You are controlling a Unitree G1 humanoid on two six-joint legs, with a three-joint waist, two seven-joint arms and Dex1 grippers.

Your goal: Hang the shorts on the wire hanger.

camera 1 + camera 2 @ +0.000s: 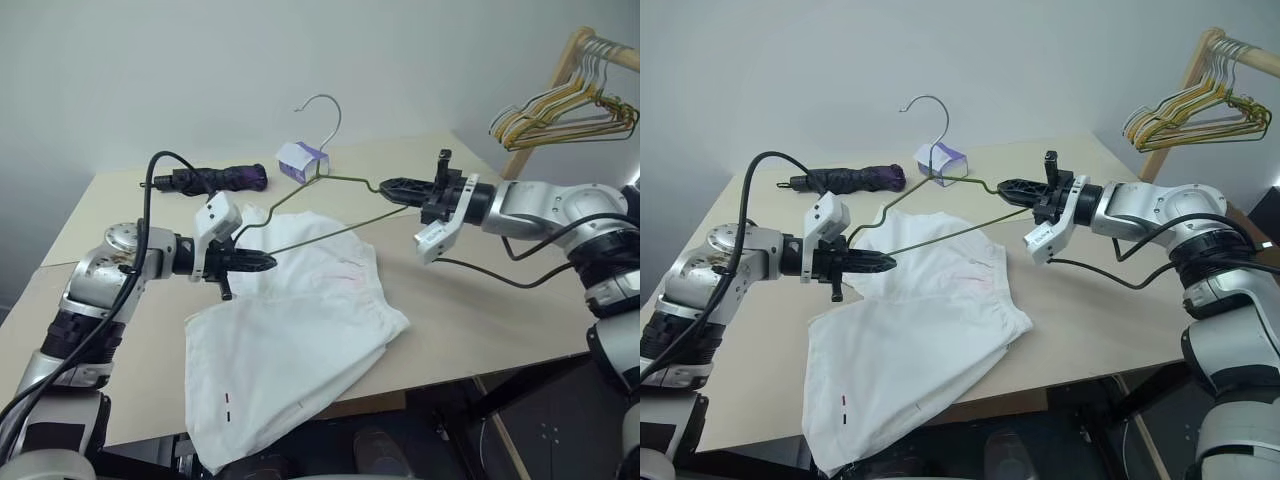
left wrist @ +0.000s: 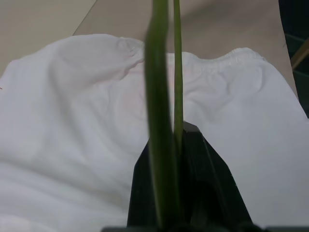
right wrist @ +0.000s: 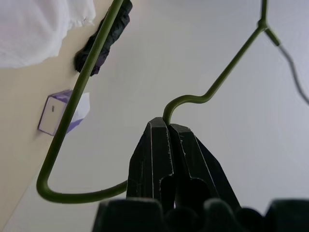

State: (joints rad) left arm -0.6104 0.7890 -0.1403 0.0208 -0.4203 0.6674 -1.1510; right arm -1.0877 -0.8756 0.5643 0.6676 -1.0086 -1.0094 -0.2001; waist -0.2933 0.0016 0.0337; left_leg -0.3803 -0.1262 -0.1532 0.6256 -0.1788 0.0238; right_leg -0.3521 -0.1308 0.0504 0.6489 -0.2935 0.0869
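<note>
Both tools clamped on the wire hanger (image 1: 330,205): left tool (image 1: 262,262) pinched narrow on one end corner, right tool (image 1: 392,188) pinched narrow on the opposite shoulder, near the bend. Hanger held in the air between the two, long axis running from left tool up toward right tool, hook (image 1: 322,110) rising beyond, away from both.

Shorts (image 1: 300,330) lying flat on the worktop (image 1: 480,300), directly under and just ahead of the left tool, below and well off from the right tool; gathered waistband (image 2: 231,55) at the end ahead of the left tool, legs trailing back past it over the worktop's near edge. Left arm clearly nearer the cloth. Likely needs one tool freed to lift the shorts over the bottom wire.

No readable writing or brand; tiny red and black marks (image 1: 228,407) on one hem, too small to read.
</note>
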